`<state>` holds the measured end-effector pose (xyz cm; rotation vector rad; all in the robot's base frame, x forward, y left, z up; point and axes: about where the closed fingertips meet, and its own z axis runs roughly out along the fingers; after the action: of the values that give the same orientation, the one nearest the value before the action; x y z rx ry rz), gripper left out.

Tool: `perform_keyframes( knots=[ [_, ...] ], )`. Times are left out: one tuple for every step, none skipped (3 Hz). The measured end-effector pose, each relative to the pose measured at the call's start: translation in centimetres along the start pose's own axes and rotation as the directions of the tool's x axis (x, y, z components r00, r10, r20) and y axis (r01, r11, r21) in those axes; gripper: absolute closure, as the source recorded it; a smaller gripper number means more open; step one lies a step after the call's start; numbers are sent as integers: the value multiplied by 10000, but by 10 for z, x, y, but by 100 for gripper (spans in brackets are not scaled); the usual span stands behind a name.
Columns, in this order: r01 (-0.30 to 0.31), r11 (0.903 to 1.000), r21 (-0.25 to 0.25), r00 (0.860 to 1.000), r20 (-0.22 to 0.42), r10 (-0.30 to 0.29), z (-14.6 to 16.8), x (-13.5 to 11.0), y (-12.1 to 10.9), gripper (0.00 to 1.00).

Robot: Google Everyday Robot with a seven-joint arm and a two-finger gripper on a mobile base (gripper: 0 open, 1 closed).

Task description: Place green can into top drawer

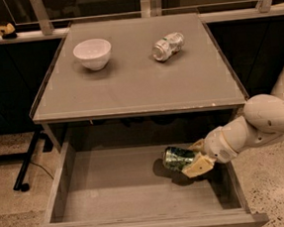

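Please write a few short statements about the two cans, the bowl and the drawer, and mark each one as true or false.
1. The gripper is shut on the green can, over the floor of the open top drawer. True.
2. The white bowl sits in the drawer. False: it stands on the tabletop.
3. The pale can lies on its side on the tabletop. True.
4. The bowl and the pale can touch each other. False: they are apart, with bare tabletop between them.
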<state>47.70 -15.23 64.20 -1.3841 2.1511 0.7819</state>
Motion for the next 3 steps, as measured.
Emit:
perform_keyframes(
  knots=[
    [-127,9999,40,9999,-107,127,4,3,-2,100],
    [-127,9999,39,9999,-107,127,4,3,-2,81],
    [-126,9999,38,9999,-108,127,4,3,-2,58]
  ],
)
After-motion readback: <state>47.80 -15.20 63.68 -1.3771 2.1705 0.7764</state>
